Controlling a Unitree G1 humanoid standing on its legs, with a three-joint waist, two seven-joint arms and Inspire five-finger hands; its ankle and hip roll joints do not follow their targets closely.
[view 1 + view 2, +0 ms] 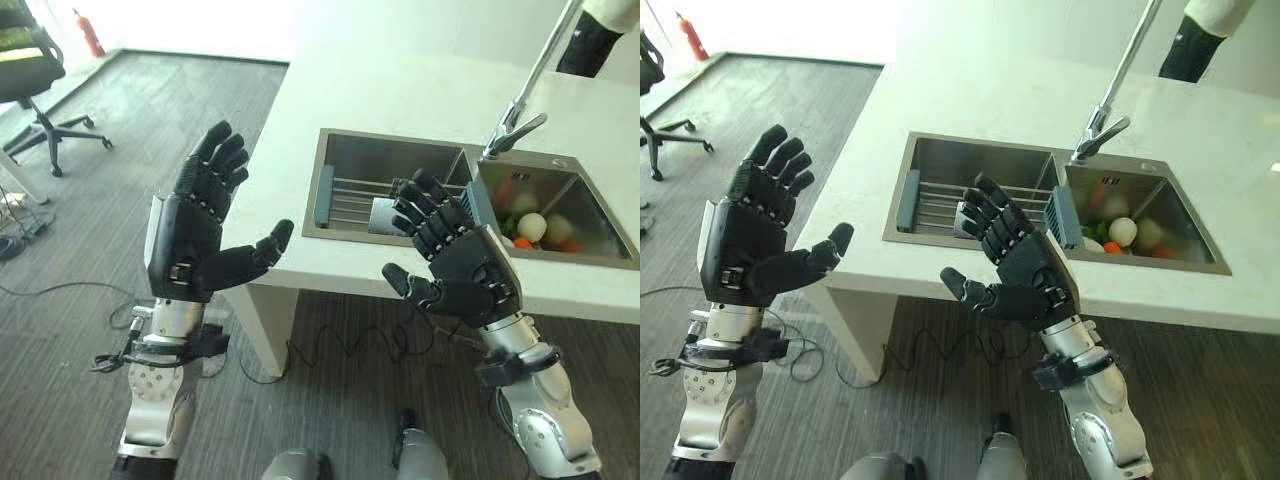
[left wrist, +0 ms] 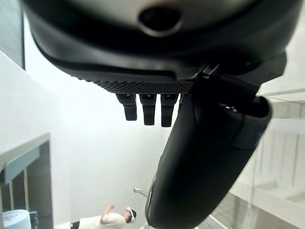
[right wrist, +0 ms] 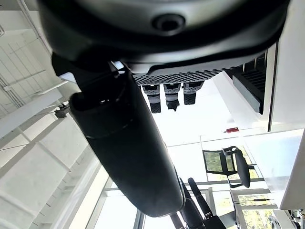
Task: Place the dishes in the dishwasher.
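Over the floor and counter edge: both hands are raised, palms facing inward, with nothing in them.
Left hand (image 1: 195, 235): at 9 o'clock in the head views, above the grey floor (image 1: 120, 170) and just off the counter's corner; fingers spread wide and straight, thumb stuck out toward 3 o'clock; empty.
Right hand (image 1: 455, 260): near centre, above the counter's near edge and in front of the sink; fingers straight and fanned toward 11 o'clock, thumb out toward 9 o'clock; empty.
Wrist views: each shows its own thumb long and straight with the fingertips in a row beside it, nothing between them.
Counter (image 1: 400, 90): pale, running from centre toward 3 o'clock.
Sink (image 1: 345, 150): steel, two basins set in the counter at about 2 o'clock from centre.
Left basin: a wire rack (image 1: 350, 200) lies across it, with a pale dish (image 1: 382, 215) on the rack, partly hidden behind the right hand's fingers.
Right basin: vegetables (image 1: 535, 228), white, green and orange, lie at the bottom.
Tap (image 1: 515, 125): stands behind the divider, its spout rising toward 1 o'clock.
Chair (image 1: 30, 70): at 10 o'clock, on the floor, well apart from the counter.
Extinguisher (image 1: 90, 33): red, at 11 o'clock by the far wall.
Person (image 1: 600, 30): a dark trouser leg at 1 o'clock beyond the counter.
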